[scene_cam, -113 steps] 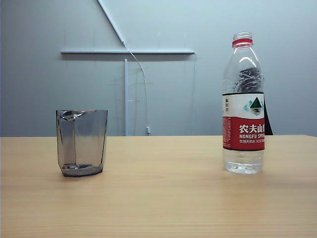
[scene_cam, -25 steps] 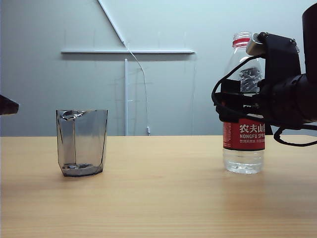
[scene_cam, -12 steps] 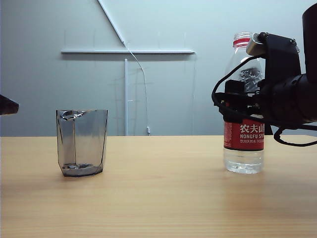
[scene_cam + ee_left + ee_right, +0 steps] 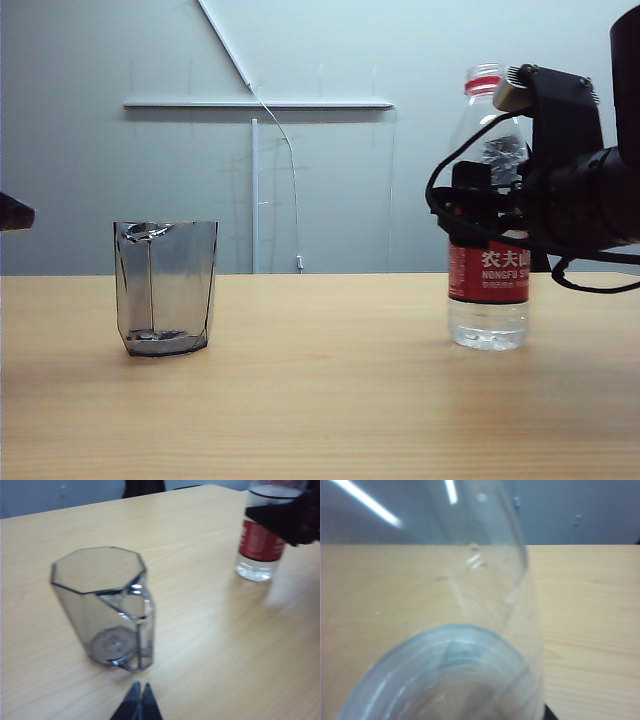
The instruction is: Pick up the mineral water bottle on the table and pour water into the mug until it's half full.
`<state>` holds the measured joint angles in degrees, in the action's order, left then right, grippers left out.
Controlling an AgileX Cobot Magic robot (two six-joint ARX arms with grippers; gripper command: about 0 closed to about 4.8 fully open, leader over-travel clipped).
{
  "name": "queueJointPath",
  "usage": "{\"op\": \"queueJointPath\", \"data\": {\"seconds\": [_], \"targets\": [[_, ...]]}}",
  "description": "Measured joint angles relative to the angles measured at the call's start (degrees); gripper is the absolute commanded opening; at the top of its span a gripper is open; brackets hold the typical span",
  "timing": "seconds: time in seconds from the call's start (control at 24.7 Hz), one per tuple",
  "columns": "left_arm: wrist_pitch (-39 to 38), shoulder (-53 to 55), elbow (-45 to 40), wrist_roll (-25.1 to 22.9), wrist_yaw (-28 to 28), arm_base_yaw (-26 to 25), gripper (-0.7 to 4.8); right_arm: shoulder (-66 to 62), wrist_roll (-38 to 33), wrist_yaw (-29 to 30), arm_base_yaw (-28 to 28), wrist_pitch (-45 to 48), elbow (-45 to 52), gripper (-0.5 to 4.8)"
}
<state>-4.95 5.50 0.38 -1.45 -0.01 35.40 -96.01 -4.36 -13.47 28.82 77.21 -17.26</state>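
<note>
Two grippers, one working: the right gripper (image 4: 480,215) clamps the mineral water bottle (image 4: 489,300) at mid-body, over the top of the label, for a steady lift; bottle standing on the table (image 4: 320,400); left gripper (image 4: 139,700), jaws pinched together, waits near the empty mug (image 4: 165,288)

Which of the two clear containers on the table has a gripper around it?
The mineral water bottle: the right gripper surrounds its label; the mug stands free.
</note>
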Motion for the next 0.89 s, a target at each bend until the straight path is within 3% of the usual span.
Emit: {"op": "queueJointPath", "data": {"seconds": [0.28,0.4,0.61,0.89], "targets": [[0.02,-4.79,0.00,0.00,0.00,-4.22,-0.02,5.73,7.56,7.37,2.25,-12.35,-8.22,3.13],[0.15,-5.25,-0.02,0.00,0.02,-4.83,-0.02,6.08,14.29,9.62,5.11,-26.69,-16.96,3.12],[0.13,-5.22,0.00,0.00,0.04,-7.72,-0.02,5.73,23.08,10.67,7.76,-39.95,-26.43,3.09],[0.13,-5.22,0.00,0.00,0.00,-13.68,-0.02,1.60,35.04,10.91,8.98,-47.06,-33.94,3.09]]}}
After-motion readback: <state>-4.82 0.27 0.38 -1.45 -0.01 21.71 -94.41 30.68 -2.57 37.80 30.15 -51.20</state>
